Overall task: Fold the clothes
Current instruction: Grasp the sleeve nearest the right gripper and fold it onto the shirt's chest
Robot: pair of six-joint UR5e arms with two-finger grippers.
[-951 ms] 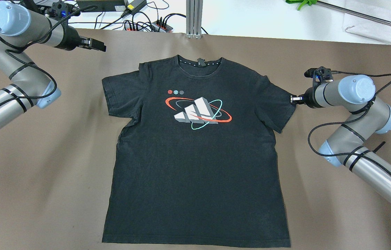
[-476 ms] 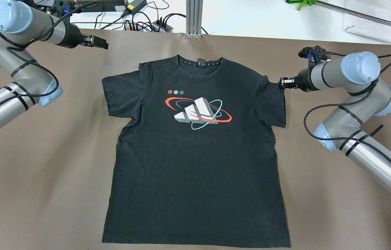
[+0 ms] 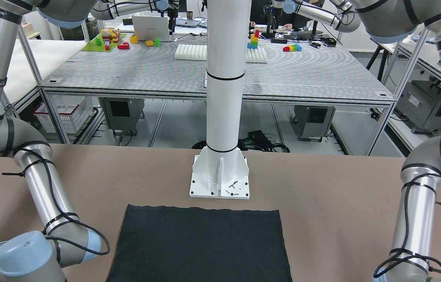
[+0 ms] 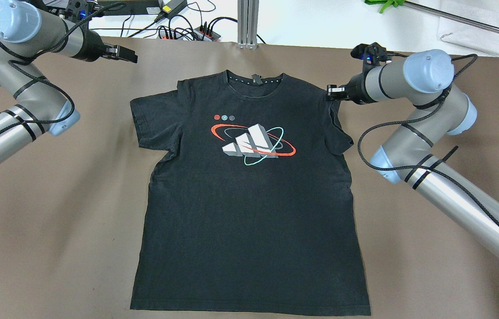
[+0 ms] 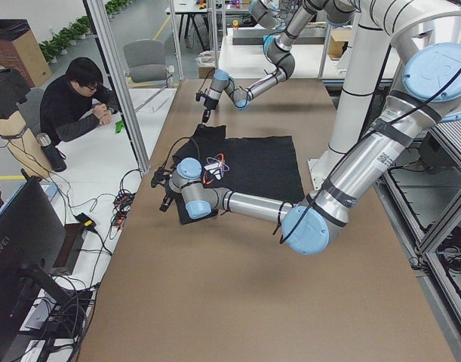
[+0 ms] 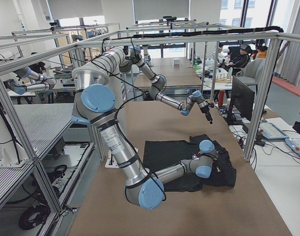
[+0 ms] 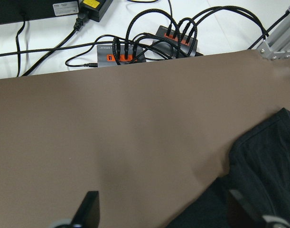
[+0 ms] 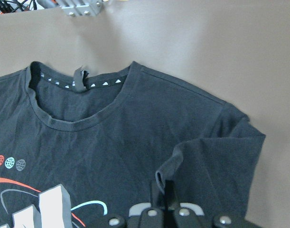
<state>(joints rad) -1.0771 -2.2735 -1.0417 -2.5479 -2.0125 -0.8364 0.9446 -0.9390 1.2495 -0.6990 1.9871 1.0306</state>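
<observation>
One T-shirt (image 4: 249, 212), two grippers (image 4: 130, 56) (image 4: 330, 91)

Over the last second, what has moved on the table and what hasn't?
The right gripper, shut on the sleeve of the shirt, has carried it inward and away from the robot, toward the collar. The sleeve no longer lies spread out; it is partly folded in at the shoulder. The left gripper, open, has barely shifted near the table's far edge. The shirt's body lies flat as before.

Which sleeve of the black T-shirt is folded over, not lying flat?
The sleeve on the robot's right, pinched by the right gripper; the opposite sleeve lies flat.
</observation>
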